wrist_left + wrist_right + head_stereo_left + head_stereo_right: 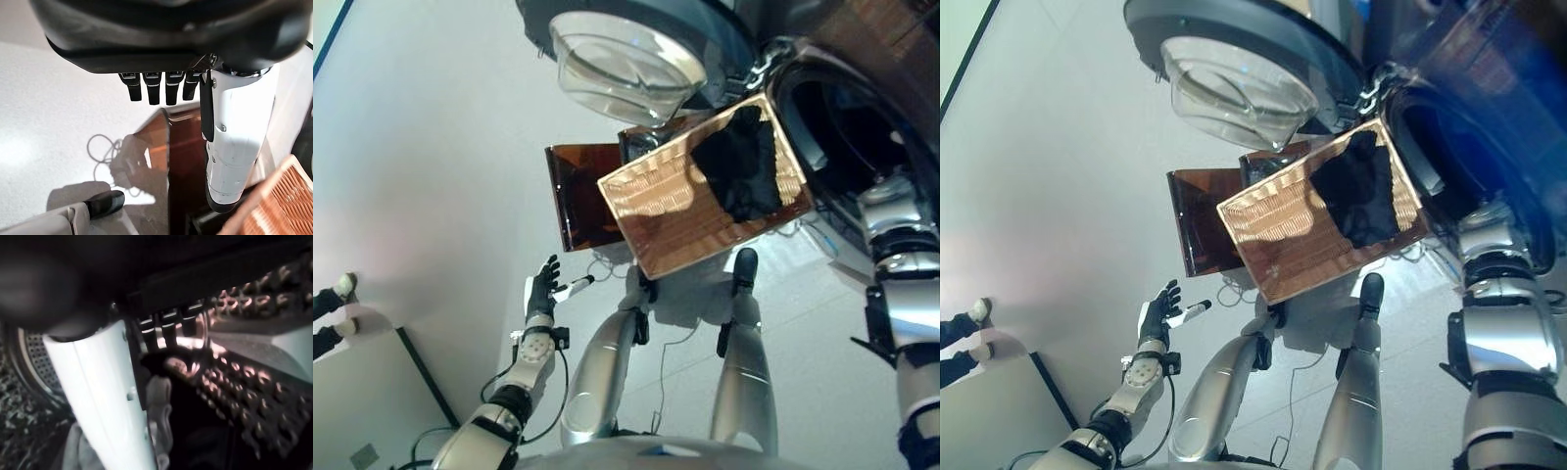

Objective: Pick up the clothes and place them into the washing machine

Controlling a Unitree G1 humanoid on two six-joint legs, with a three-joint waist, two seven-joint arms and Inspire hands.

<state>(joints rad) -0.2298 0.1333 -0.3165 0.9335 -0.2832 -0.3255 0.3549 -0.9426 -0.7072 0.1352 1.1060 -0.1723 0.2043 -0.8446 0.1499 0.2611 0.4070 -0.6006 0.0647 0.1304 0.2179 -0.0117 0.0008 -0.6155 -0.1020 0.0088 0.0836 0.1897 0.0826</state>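
The washing machine [842,127] stands at the upper right with its round glass door [626,59] swung open. Before it is a wicker basket [675,225] with a heap of dark clothes [739,162] at its end nearest the drum. My right arm [901,245] reaches into the drum opening, which hides the hand in the eye views. In the right wrist view my right hand [102,396] is inside the perforated drum [244,396], fingers straight, with a pale cloth [159,401] lying just past the thumb. My left hand [543,284] hangs open and empty at the lower left.
A brown translucent box [582,191] stands behind the basket's left side. A person's shoes [342,286] show at the left edge. A pale mat or board [372,401] lies at the lower left on the floor.
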